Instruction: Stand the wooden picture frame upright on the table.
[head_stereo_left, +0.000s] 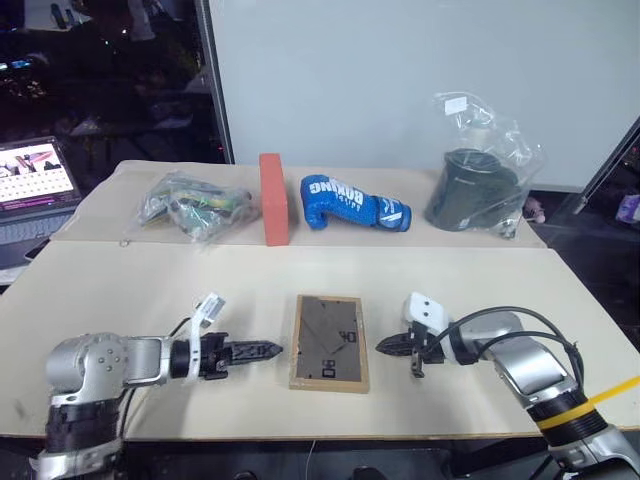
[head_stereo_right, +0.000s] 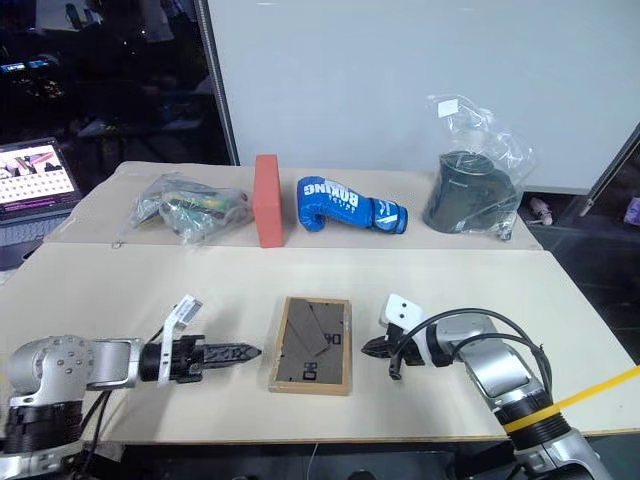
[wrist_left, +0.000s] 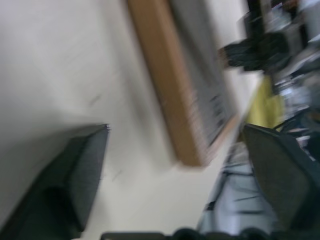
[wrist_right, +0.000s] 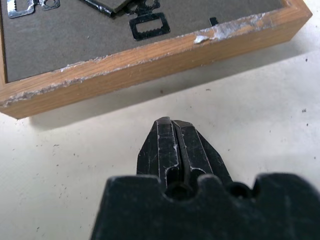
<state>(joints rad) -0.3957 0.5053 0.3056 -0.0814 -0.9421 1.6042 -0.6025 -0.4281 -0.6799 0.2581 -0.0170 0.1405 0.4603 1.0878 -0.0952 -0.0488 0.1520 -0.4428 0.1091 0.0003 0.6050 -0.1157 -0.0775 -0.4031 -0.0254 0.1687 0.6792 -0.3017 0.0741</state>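
In the lower centre of the left eye view we find the wooden picture frame (head_stereo_left: 329, 343) lying flat on the table (head_stereo_left: 150, 290), dark back panel upward, its fold-out stand not deployed. The left gripper (head_stereo_left: 268, 350) sits at lower left, just beside the frame's left edge and pointing at it without touching; in the left wrist view its fingers (wrist_left: 75, 175) stand spread apart with nothing between them. The right gripper (head_stereo_left: 384, 347) sits at lower right, just off the frame's right edge. In the right wrist view we see its fingers (wrist_right: 172, 145) pressed together on nothing, a strip of bare tabletop separating them from the frame's wooden side.

Farther back, across the table's seam, we note from left to right a clear bag of items (head_stereo_left: 195, 207), an upright red-orange block (head_stereo_left: 274, 199), a blue boxing glove (head_stereo_left: 352, 203) and a dark object in a plastic bag (head_stereo_left: 478, 185).
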